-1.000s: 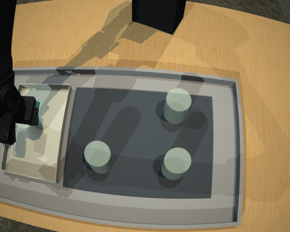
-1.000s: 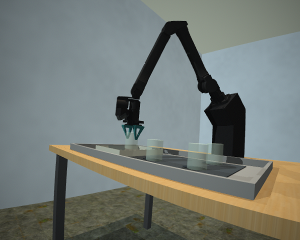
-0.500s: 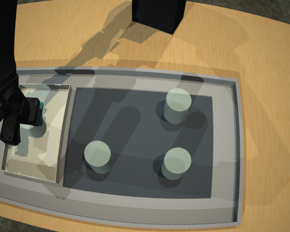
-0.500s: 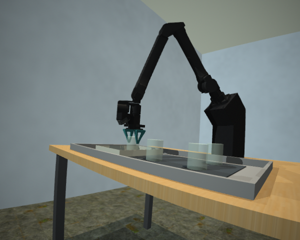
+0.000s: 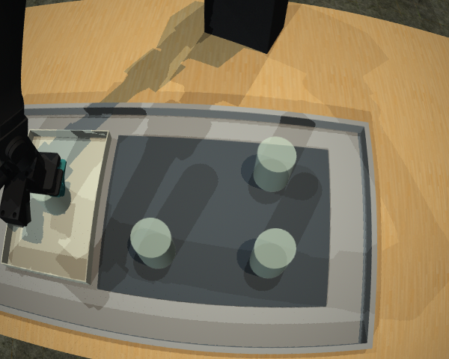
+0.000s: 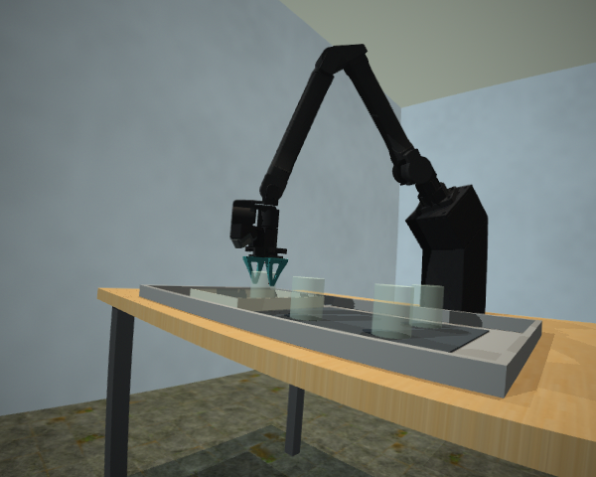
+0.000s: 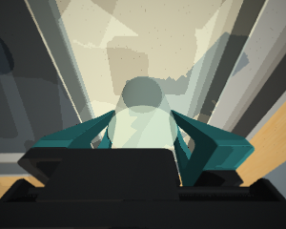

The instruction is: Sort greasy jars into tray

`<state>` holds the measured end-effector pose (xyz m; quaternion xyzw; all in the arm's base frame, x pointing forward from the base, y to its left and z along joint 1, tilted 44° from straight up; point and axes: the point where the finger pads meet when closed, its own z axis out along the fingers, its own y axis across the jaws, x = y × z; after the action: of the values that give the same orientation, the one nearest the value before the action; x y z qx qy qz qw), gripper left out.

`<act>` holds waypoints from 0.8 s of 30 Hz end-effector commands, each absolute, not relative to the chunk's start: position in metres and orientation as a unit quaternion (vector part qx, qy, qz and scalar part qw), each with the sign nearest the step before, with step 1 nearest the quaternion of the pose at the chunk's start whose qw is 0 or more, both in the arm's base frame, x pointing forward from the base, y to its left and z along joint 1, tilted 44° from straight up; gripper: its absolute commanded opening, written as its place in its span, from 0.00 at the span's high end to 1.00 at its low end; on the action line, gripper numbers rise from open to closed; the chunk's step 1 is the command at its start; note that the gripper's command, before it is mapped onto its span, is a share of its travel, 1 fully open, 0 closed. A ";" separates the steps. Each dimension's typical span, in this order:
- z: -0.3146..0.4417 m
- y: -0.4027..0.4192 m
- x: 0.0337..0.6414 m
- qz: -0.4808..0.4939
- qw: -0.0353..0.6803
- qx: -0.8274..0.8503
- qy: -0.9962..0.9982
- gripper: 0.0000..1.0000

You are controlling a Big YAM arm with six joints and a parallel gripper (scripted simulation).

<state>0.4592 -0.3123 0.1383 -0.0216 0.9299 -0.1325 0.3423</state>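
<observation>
My gripper [image 6: 262, 283] [image 7: 142, 114] is shut on a pale, see-through jar [image 5: 59, 203] [image 6: 260, 290] [image 7: 142, 131], with one teal finger on each side. The jar is upright inside the outline of the cream tray [image 5: 98, 209] [image 6: 214, 298] [image 7: 86, 62]; the tray wall hides its foot in the exterior view, and I cannot tell whether it touches the floor. Three jars stand upright on the dark mat [image 5: 217, 278] [image 6: 442, 342]: one at the front left [image 5: 151, 237] [image 6: 307, 297], one at the front right [image 5: 275, 247] [image 6: 391, 310], one at the back right [image 5: 276, 154] [image 6: 432, 308].
A raised grey rim [image 5: 368, 232] [image 6: 339, 347] runs round the steel top that holds tray and mat. The arm's black base [image 5: 244, 23] [image 6: 455, 266] stands behind it on the wooden table [image 5: 417, 173]. The tray's long wall lies close beside the mat's left edge.
</observation>
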 end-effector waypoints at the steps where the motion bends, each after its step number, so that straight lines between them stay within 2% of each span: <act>1: 0.144 -0.312 0.472 -0.131 0.347 -0.024 0.928 1.00; 7: 0.144 -0.312 0.472 -0.131 0.347 -0.024 0.928 1.00; 8: 0.144 -0.312 0.472 -0.131 0.347 -0.024 0.928 0.00; 24: 0.153 -0.309 0.465 -0.131 0.347 -0.024 0.928 0.00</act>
<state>0.4595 -0.3126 0.1400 -0.0212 0.9307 -0.1313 0.3408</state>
